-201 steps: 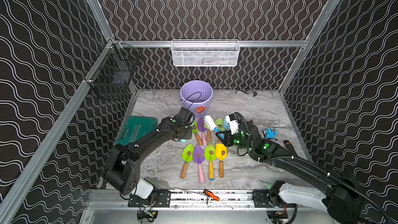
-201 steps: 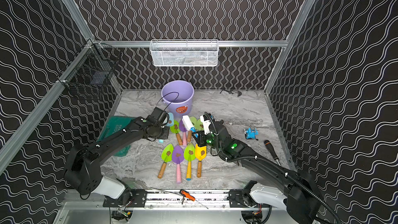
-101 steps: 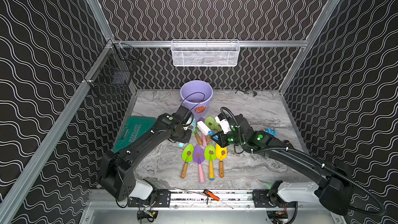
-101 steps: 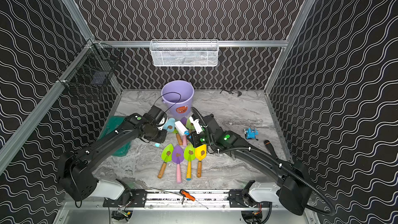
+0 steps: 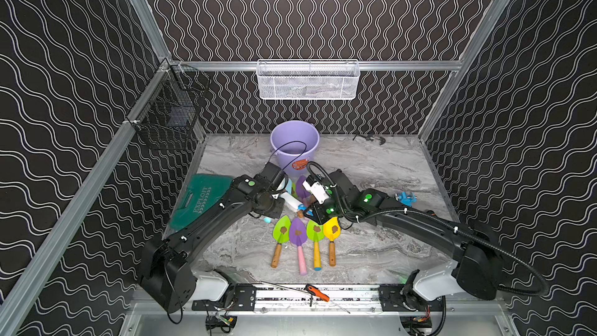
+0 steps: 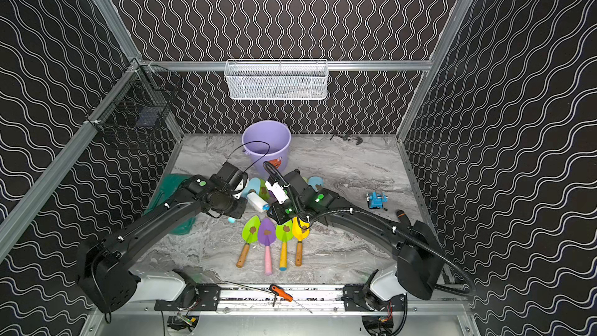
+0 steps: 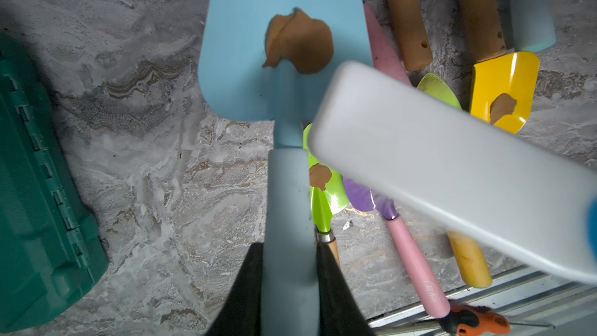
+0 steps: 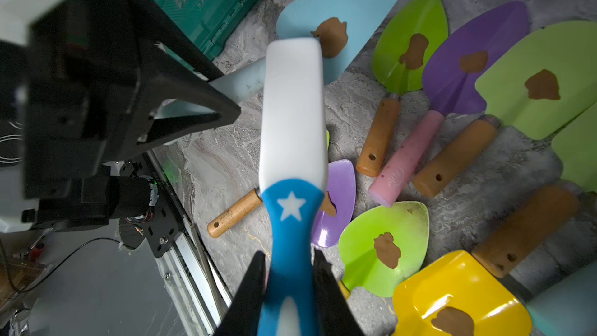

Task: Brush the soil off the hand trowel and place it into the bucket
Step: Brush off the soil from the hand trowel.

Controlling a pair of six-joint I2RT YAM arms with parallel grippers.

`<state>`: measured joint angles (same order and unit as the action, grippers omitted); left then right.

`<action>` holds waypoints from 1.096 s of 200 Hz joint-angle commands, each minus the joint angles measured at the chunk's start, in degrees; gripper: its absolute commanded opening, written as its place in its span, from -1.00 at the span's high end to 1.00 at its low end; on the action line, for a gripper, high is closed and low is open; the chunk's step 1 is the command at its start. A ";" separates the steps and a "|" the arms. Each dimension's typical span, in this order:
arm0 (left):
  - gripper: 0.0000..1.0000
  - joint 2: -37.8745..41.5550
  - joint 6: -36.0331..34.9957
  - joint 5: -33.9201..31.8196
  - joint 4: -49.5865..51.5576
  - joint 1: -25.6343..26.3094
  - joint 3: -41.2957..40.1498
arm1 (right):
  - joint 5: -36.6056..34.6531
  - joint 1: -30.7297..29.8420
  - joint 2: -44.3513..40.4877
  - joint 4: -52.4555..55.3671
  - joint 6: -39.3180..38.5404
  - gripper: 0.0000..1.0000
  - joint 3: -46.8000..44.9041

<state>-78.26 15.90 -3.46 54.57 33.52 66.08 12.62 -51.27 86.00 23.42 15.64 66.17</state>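
Marbled tabletop (image 5: 371,253), bucket (image 5: 290,156) partly hidden

The brush (image 8: 292,117) has moved in over the blue trowel (image 7: 245,43).

We stretch our left arm (image 5: 213,218) and right arm (image 5: 420,227) forward and inward, bent low, so our wrists almost meet. Our left gripper (image 7: 289,253) pinches the blue trowel (image 7: 245,43) by its handle. Our right gripper (image 8: 289,260) pinches the brush (image 8: 292,108) by its handle.
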 commanded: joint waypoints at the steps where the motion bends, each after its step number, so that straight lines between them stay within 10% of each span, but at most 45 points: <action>1: 1.00 -0.44 -1.22 -1.62 -0.52 0.38 0.14 | -8.54 0.07 3.03 4.08 -0.08 1.00 2.58; 44: 1.00 0.47 -1.05 -3.03 -0.95 0.74 -1.46 | -17.52 0.95 4.40 6.87 -0.41 1.00 5.99; 127: 1.00 1.03 -1.31 -4.09 -1.79 1.11 -2.43 | 0.82 -0.41 5.01 6.03 -2.60 1.00 7.01; 219: 1.00 0.58 -1.31 -7.84 -1.38 2.43 -3.41 | -11.61 2.43 6.93 8.57 -1.58 1.00 13.46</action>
<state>-77.49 14.85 -9.89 53.45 35.94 63.18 1.93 -48.51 95.26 31.86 14.13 79.50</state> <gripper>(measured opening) 0.235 0.239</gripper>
